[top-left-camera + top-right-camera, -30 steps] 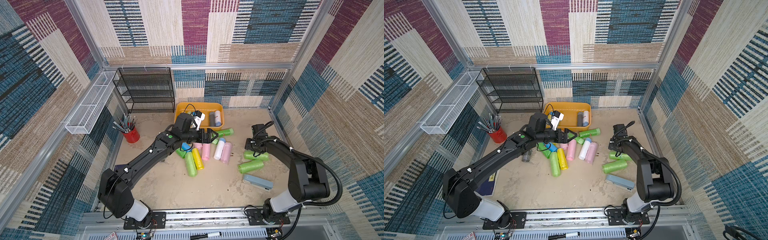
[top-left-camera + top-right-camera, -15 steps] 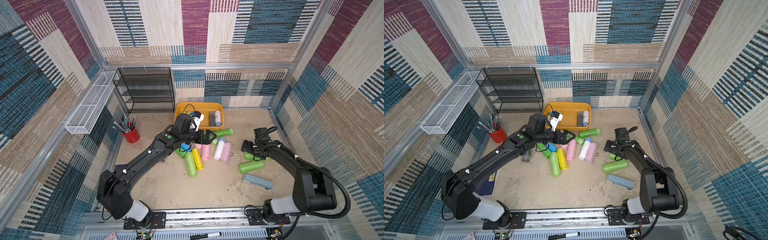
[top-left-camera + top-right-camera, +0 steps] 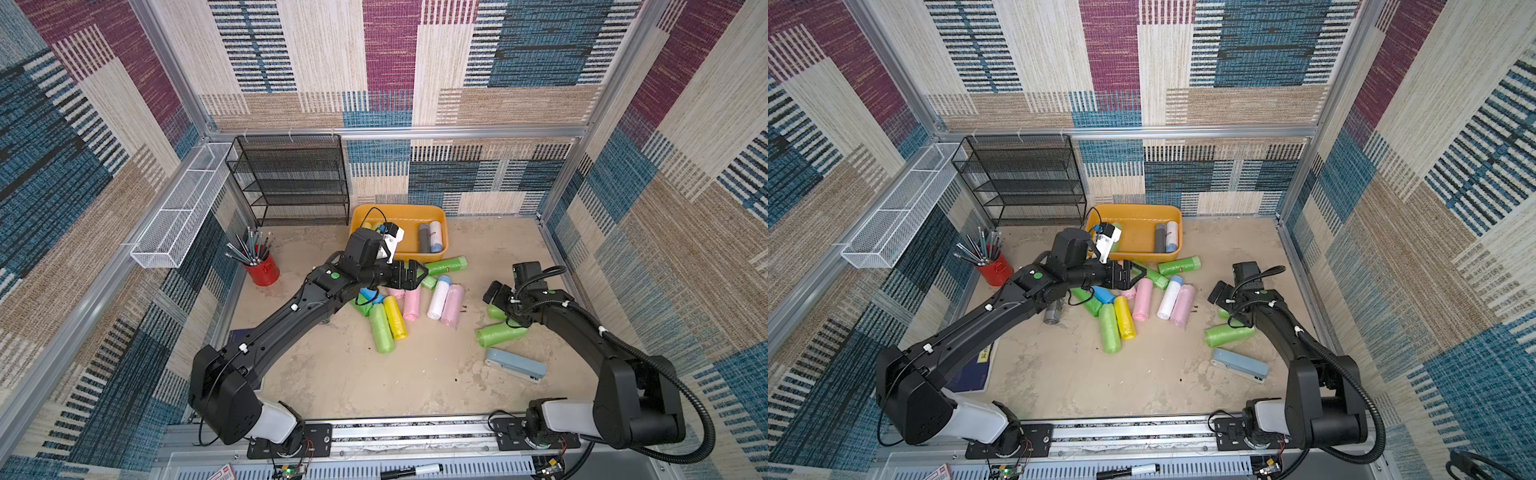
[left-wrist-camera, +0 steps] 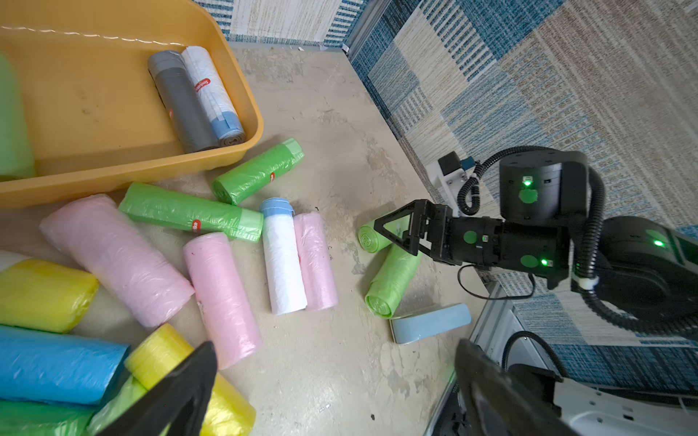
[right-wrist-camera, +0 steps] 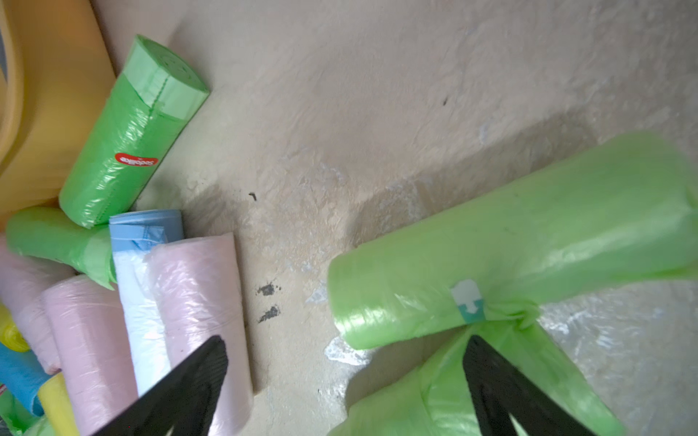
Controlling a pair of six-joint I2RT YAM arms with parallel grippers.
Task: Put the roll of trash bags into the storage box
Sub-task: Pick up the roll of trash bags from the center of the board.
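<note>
Reaching for the next roll: judged to be the step in hand, since neither claw carried anything and many rolls lay loose on the table.
Storage box: the orange-yellow tub [image 3: 399,207] sat at the far middle of the table. It held a grey roll [image 3: 424,237] and a white-and-blue roll [image 3: 435,236] side by side along its right wall. A blurred green shape at its left end, seen in the left wrist view, was likely another roll.
Pile [image 3: 395,318]: pink, yellow, blue, white and green rolls lay jumbled just near of the tub.
Light-green rolls [image 3: 500,334]: two lay apart at the right, touching each other.
Right gripper [image 4: 393,234]: jaws were spread wide and empty, hanging low over the light-green rolls, with one finger above the spot where they met.
Left gripper [image 3: 417,276]: jaws were wide apart and empty, hovering over the far edge of the pile, beside the tub.
Next move: probably the right claw should drop astride one light-green roll across its width, close, lift, then carry it far and left to the tub.
Risk: the two rolls touched, so a finger could catch both or snag loose film.
Stapler [image 3: 515,365]: the pale blue stapler lay near right, not part of the job.
</note>
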